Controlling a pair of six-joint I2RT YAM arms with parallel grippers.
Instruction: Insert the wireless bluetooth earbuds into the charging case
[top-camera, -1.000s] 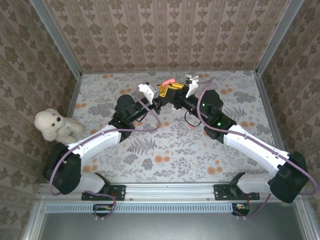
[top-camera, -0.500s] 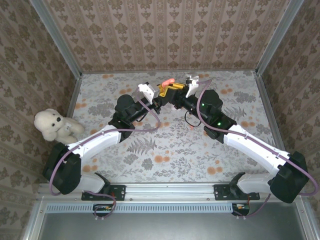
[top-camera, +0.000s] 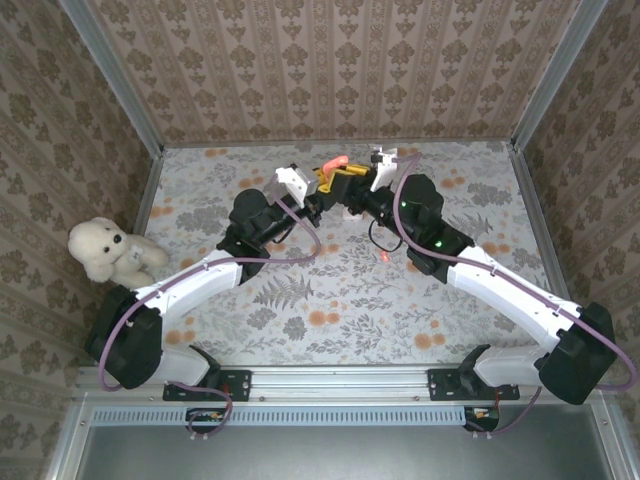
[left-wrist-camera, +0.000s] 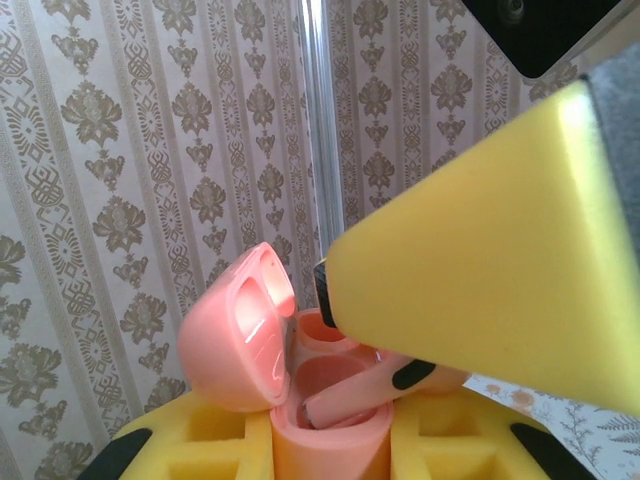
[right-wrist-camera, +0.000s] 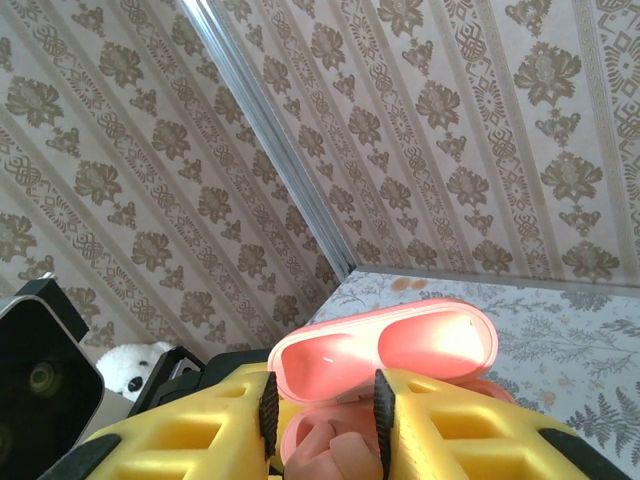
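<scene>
The coral-pink charging case (left-wrist-camera: 330, 445) stands upright with its lid (left-wrist-camera: 235, 340) swung open, and my left gripper (left-wrist-camera: 330, 450) is shut on its body. In the top view it is held above the back middle of the table, lid (top-camera: 334, 162) up. My right gripper (right-wrist-camera: 325, 415) is part open around a pink earbud (right-wrist-camera: 330, 455) right at the case mouth. In the left wrist view the earbud (left-wrist-camera: 350, 395) slants with its stem tip in the near well, under a right finger (left-wrist-camera: 480, 270). The open lid (right-wrist-camera: 385, 345) lies just behind the right fingertips. A tiny red bud-like spot (top-camera: 381, 258) lies on the table.
A white teddy bear (top-camera: 108, 250) sits at the table's left edge. Patterned walls close the back and sides, with metal corner posts (left-wrist-camera: 318, 130). Both arms (top-camera: 260, 215) meet nose to nose over the floral tabletop (top-camera: 330, 300).
The right gripper has edged slightly closer to the case. A small red spot on the table beside the right arm now shows more clearly. The left arm holds still.
</scene>
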